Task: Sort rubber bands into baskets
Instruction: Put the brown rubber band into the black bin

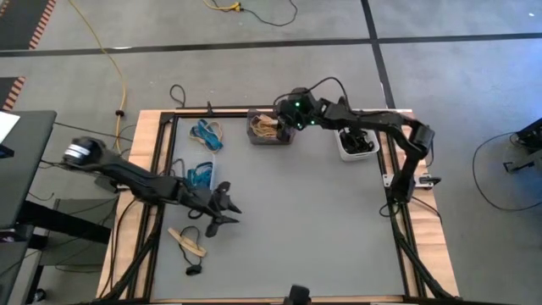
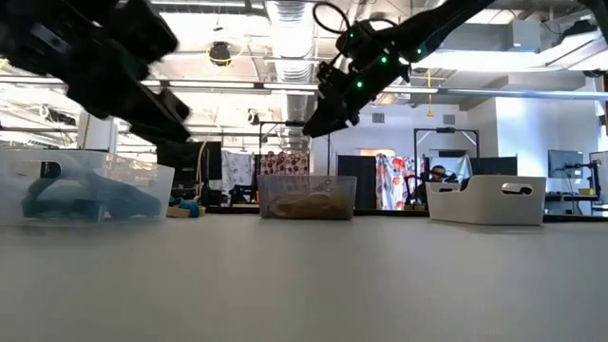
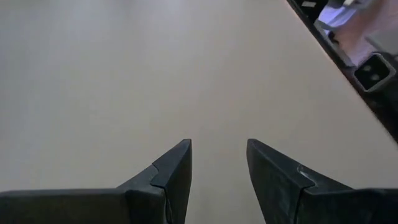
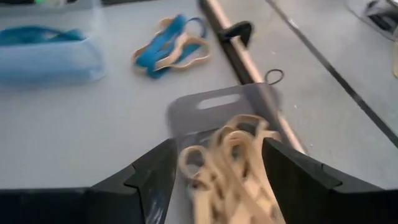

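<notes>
Nearest the front edge of the grey tabletop (image 1: 296, 220), a few tan and black rubber bands (image 1: 188, 243) are seen lying loose, not yet sorted. Just beyond them the left tool (image 1: 227, 212) is held low over bare tabletop, its two dark fingers parted and nothing between them. Farther back, the clear rectangular plastic basket (image 1: 201, 174) already holds blue bands, while a loose cluster of blue and tan bands (image 1: 207, 134) remains on the tabletop beyond it. At the far edge, the dark grey plastic basket (image 1: 269, 127) is filled with tan bands, and the white plastic basket (image 1: 356, 144) holds dark ones. The task is judged partly done. The right arm is stretched along the far edge, its right tool (image 4: 214, 165) poised open and empty directly above the dark grey basket.
</notes>
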### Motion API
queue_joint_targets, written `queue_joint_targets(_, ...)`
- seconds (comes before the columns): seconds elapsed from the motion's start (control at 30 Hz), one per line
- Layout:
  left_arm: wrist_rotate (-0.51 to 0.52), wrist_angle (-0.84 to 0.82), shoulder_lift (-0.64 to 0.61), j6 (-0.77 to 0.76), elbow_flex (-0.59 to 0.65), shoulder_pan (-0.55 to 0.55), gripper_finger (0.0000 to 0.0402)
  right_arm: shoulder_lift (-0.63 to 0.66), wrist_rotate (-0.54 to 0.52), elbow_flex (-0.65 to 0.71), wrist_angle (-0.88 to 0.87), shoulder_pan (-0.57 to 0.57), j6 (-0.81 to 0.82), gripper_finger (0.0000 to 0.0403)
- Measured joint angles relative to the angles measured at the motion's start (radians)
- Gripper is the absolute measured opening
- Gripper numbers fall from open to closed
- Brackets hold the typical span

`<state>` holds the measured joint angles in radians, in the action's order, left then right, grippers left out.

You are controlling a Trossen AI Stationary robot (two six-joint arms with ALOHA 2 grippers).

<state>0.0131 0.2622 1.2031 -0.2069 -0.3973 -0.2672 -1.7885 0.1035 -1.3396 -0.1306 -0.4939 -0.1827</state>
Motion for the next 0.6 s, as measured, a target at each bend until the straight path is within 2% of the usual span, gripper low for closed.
queue_joint_targets(0.13,0.059,-0.225,-0.174,-0.13,0.0,-0.068,0.0143,0.02,0.009,0.0,-0.053,0.063,-0.032,0.0265)
queue_joint_targets(0.3,0.151,-0.425,-0.337,-0.258,0.0,-0.169,0.0143,0.049,0.109,0.0,-0.049,0.156,-0.034,0.0265)
queue_joint_targets(0.47,0.257,-0.618,-0.43,-0.39,0.0,-0.257,0.0143,0.085,0.115,0.0,-0.04,0.269,-0.069,0.0265)
queue_joint_targets(0.6,0.281,-0.708,-0.445,-0.499,0.0,-0.311,0.0143,0.118,0.111,0.0,-0.051,0.342,-0.089,0.0265)
